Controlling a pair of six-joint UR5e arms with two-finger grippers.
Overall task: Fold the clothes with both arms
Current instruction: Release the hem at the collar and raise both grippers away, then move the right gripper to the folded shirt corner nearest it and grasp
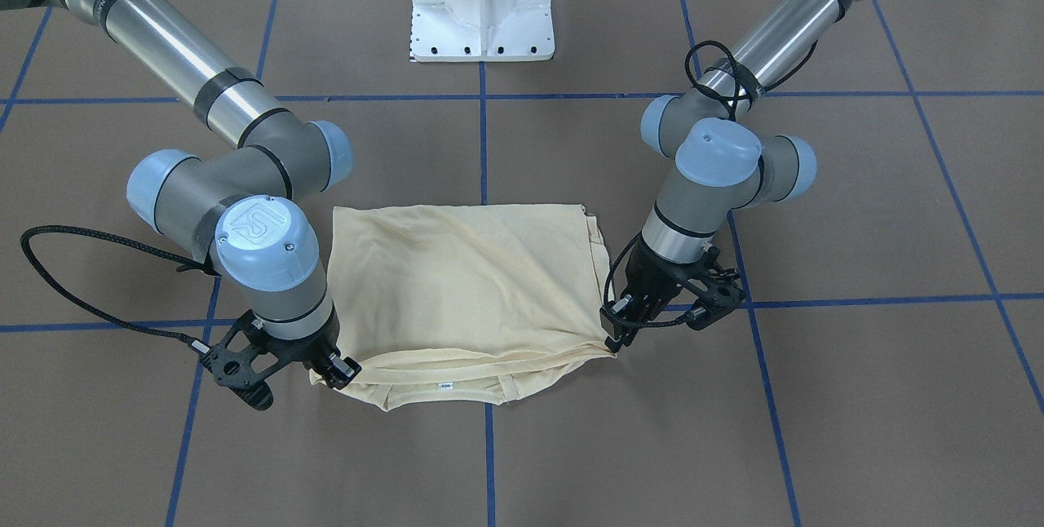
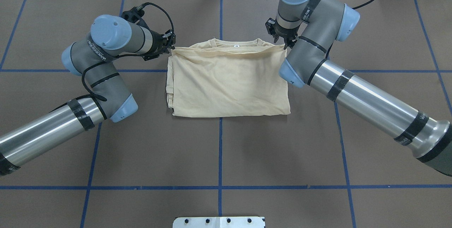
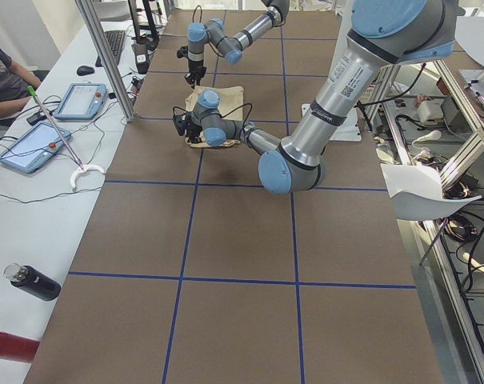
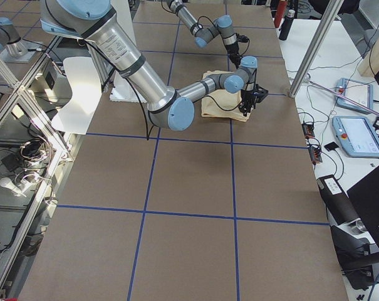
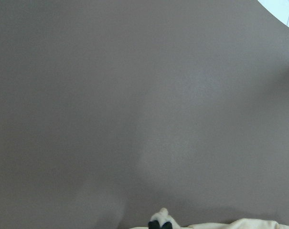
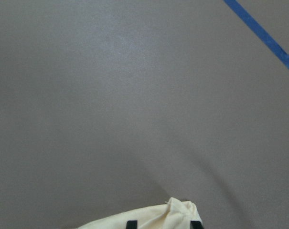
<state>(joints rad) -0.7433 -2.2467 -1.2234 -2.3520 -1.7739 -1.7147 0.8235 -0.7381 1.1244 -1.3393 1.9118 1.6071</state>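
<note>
The brown paper-covered table [image 2: 226, 150] with its blue tape grid lies under me. My two silver-and-grey jointed arms [image 2: 88, 79] reach to its far side. There the pale cream-yellow thin T-shirt [image 2: 229, 83] lies folded into a rectangle, collar away from my base. My left gripper [image 2: 171, 45] and right gripper [image 2: 284, 44] are each letting go of one of its far corners.

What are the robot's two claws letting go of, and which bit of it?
The T-shirt. The left end effector and right end effector are each letting go of one corner of the folded-over top layer, at the neck-label edge.
</note>
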